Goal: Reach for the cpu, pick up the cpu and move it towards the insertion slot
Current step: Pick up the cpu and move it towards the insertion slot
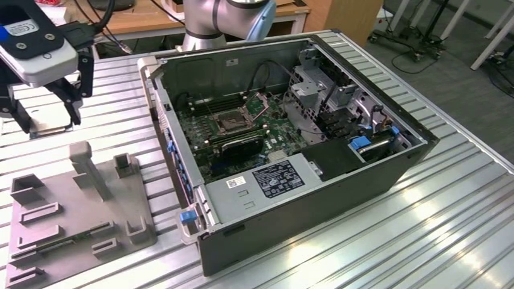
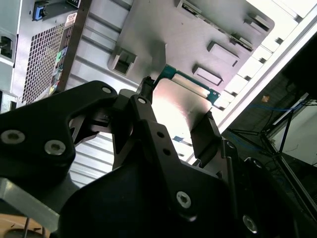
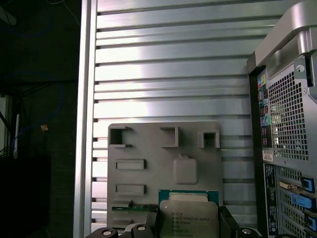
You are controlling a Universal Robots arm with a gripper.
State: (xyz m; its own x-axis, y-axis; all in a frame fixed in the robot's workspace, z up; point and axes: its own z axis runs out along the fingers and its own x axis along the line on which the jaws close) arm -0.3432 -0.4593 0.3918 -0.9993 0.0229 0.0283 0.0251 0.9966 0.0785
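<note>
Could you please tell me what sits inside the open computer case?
Inside the computer case lie a green motherboard with the insertion slot, a power supply box and metal drive cages. The box covers whatever is beneath it. The gripper holds the cpu outside the case.

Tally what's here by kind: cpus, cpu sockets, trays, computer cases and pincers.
cpu: 1, gripped in the pincer
socket: 1, inside the case
tray: 1, grey, on the table
case: 1, open
pincer: 1
Total: 5
</note>
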